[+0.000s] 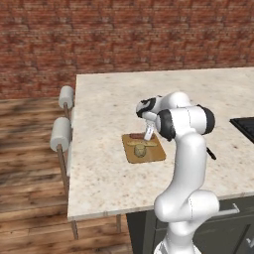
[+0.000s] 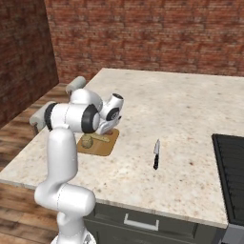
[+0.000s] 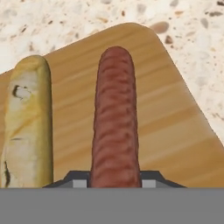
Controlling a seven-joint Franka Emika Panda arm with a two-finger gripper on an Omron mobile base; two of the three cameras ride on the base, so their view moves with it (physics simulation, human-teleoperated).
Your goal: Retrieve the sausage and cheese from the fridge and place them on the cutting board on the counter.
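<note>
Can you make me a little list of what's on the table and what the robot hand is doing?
board: cutting board lies flat on the counter
sausage: sausage lies along the board, between the end effector tips
cheese: cheese sits on the board
bread: pale baguette lies beside the sausage
knife: knife lies on the counter, apart from the board
end effector: low over the board, jaws either side of the sausage

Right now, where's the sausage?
The sausage lies on the cutting board between the end effector's fingertips in the hand view, beside a pale baguette; in the left base view it's at the board's far edge.
</note>
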